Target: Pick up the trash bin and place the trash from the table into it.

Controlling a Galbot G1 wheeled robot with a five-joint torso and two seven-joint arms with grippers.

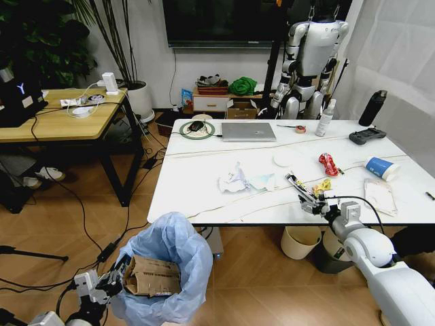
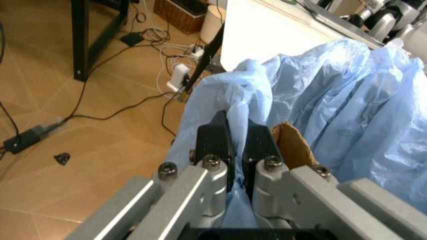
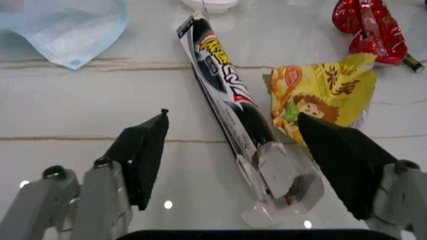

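The trash bin (image 1: pixel 166 268), lined with a light-blue bag, hangs low in front of the table (image 1: pixel 204 197) with torn cardboard (image 1: pixel 153 277) inside. My left gripper (image 1: pixel 117 277) is shut on its bagged rim (image 2: pixel 237 132), beside the cardboard (image 2: pixel 293 145). My right gripper (image 1: pixel 302 193) is open just above the tabletop, its fingers either side of a black-silver wrapper (image 3: pixel 230 95). A yellow wrapper (image 3: pixel 323 95) and a red wrapper (image 3: pixel 367 25) lie close by. Crumpled white paper (image 1: pixel 233 180), a blue-and-white cup (image 1: pixel 380 168) and a flat white packet (image 1: pixel 379 195) also lie on the table.
A laptop (image 1: pixel 248 131), black controller (image 1: pixel 367 136) and two bottles (image 1: pixel 372 107) stand at the table's far side. A cream bucket (image 1: pixel 300 241) and a grey bin (image 1: pixel 331 252) sit under it. The wooden desk (image 1: pixel 61 119) is at left, with cables on the floor.
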